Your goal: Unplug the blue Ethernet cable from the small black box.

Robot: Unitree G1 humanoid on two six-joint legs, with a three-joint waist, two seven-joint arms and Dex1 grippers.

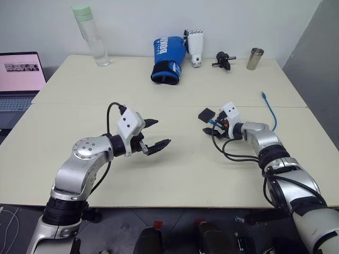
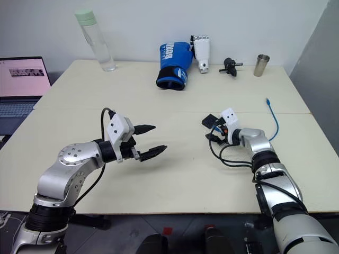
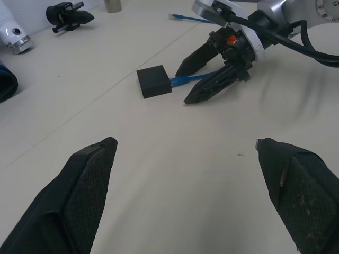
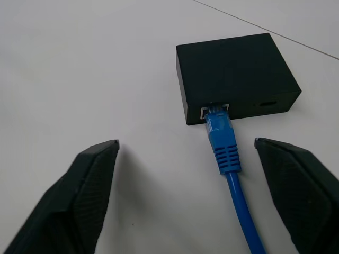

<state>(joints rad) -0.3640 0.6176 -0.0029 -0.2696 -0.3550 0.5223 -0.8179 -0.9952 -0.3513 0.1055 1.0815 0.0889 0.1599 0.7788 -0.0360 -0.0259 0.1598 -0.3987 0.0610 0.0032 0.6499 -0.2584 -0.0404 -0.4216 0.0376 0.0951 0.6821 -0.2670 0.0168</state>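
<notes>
Blue cord is what you are lining up on: the blue Ethernet cable point(image 4: 226, 153) is still sitting plugged into the side of the small black box point(image 4: 235, 74), its moulded plug running straight out of the port and lying on the cream table point(image 1: 175, 174). The box is resting flat on the table a little right of the middle, just beyond the tips of your right gripper point(image 1: 210, 127). In the right wrist view the cable is passing between that gripper's two black fingers point(image 4: 79, 196), which are standing apart on either side of it and touching neither the cord nor the box, so you are holding nothing there. In the head views the far end of the cable is curving away along the right side of the table, its loose plug point(image 1: 263, 94) lying well apart from the box.

Your left gripper point(image 1: 154, 134) is hovering above the table left of the middle, well apart from the box, with its fingers spread wide and empty, pointing across toward the right gripper.

Along the far edge you are looking at a clear bottle point(image 1: 91, 36), a blue boxing glove point(image 1: 168, 59), a white robotic hand point(image 1: 196, 46), a knobbly black gadget point(image 1: 223, 60) and a metal cup point(image 1: 255, 58). A laptop point(image 1: 18, 79) is glowing off the table's left side.
</notes>
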